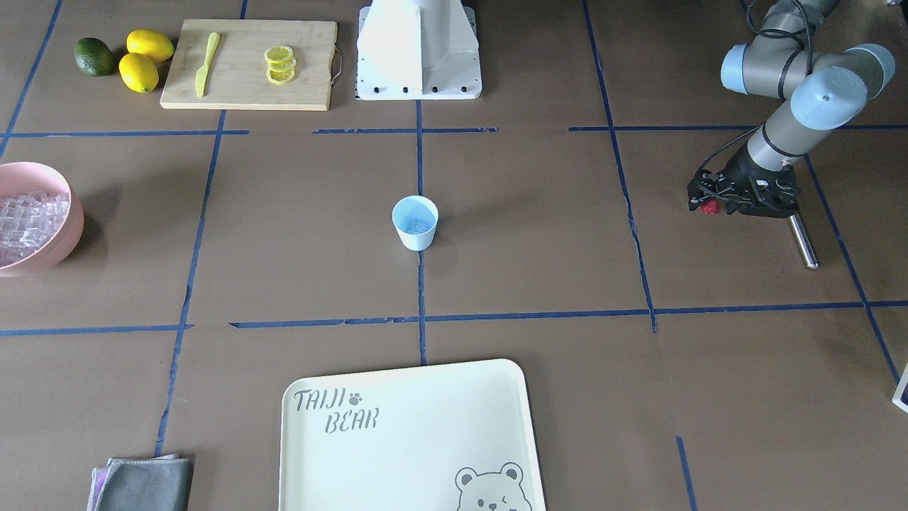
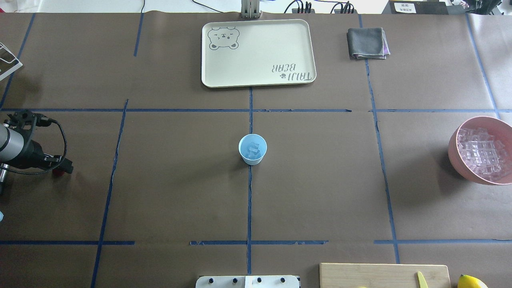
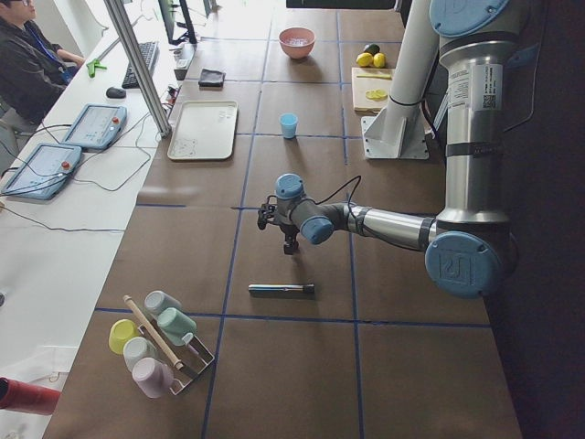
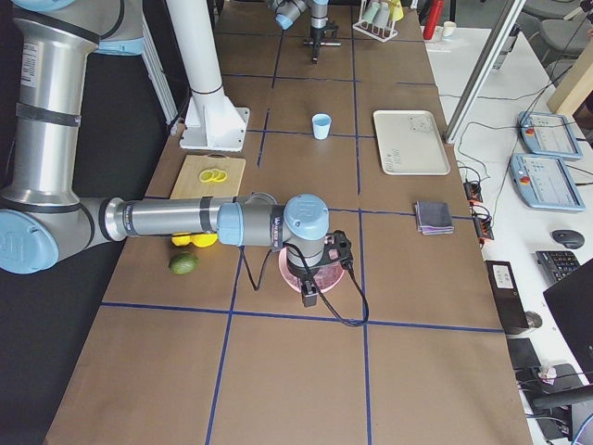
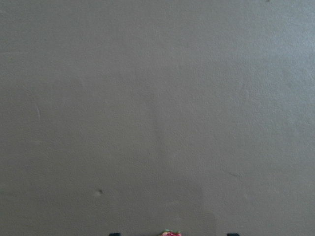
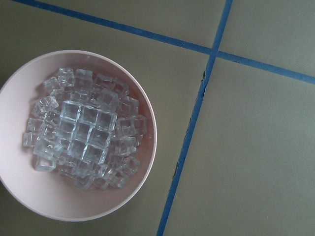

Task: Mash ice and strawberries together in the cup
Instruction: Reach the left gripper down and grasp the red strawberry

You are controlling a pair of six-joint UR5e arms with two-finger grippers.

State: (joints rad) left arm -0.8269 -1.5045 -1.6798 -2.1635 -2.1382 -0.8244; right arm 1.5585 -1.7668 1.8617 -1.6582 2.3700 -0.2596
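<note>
While the cup (image 2: 253, 150) stands upright at the middle of the bench (image 2: 168, 180), on a blue tape line, you can see a few cubes of ice (image 2: 253, 149) at its bottom. Far off to the robot's left of the cup, the left hand (image 1: 704, 201) hangs low over the bench, pointing down. The strawberry (image 1: 708, 207) shows as a red lump right at its fingertips. In the left wrist view only a sliver of it peeks in at the bottom edge, and the hand merely brackets it, without gripping it.

Beyond that hand, farther still from the cup, a metal rod (image 1: 803, 241) lies flat on the bench. Well to the robot's right of the cup sits a pink bowl (image 1: 60, 241) heaped with more clear cubes (image 6: 81, 132). The right hand (image 4: 309, 295) hovers above that bowl, and it stands wide open.

Across from the robot, past the cup, lies a cream tray (image 2: 304, 48). On the robot's side of the cup, toward its right, a cutting board (image 1: 248, 92) carries lemon slices (image 1: 280, 64) and a yellow knife (image 1: 206, 64).
</note>
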